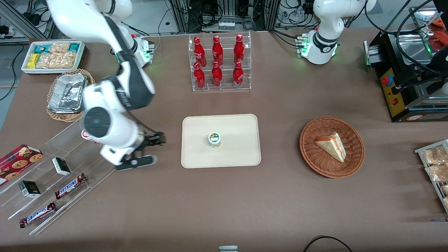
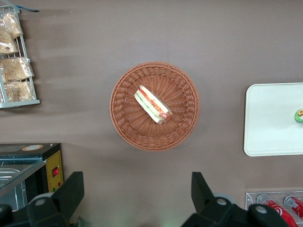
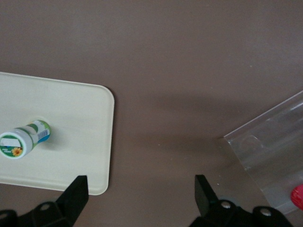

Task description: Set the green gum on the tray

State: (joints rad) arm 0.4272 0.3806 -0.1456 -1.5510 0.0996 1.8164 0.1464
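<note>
The green gum (image 1: 214, 140) (image 3: 24, 138) (image 2: 299, 115), a small white canister with a green-rimmed lid and a green-yellow band, stands upright near the middle of the cream tray (image 1: 231, 129) (image 3: 71, 109) (image 2: 270, 118). My gripper (image 1: 153, 149) (image 3: 140, 189) hangs open and empty above bare brown table, beside the tray's edge toward the working arm's end. It is well apart from the gum. One of its black fingers (image 3: 78, 190) shows over the tray's corner, and nothing sits between the two.
A clear acrylic shelf (image 1: 52, 175) (image 3: 270, 156) with Snickers bars and small boxes lies close beside the gripper, a red-topped canister (image 3: 298, 196) at its edge. A rack of red bottles (image 1: 218, 63) stands farther back. A wicker basket (image 1: 331, 147) holds a sandwich toward the parked arm's end.
</note>
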